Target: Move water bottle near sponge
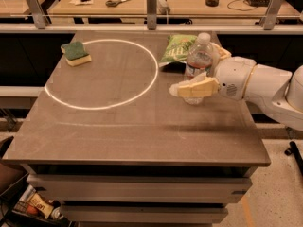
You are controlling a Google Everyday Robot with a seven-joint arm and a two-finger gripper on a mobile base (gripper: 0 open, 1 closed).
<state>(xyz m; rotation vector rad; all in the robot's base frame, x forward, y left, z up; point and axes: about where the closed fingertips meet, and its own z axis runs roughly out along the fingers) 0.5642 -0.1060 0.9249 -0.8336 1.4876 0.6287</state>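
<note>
Gripper (191,79), right of centre, has its 2 fingers open around the water bottle (199,56), which stands upright just beside the snack bag (176,48). You look to be at the grasp step. Next, close the fingers on the bottle, keeping it upright.

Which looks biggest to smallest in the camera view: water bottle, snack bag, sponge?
1. water bottle, with the tool at its lower half.
2. snack bag, partly hidden behind the bottle.
3. sponge, only slightly smaller-looking than the bag.
</note>
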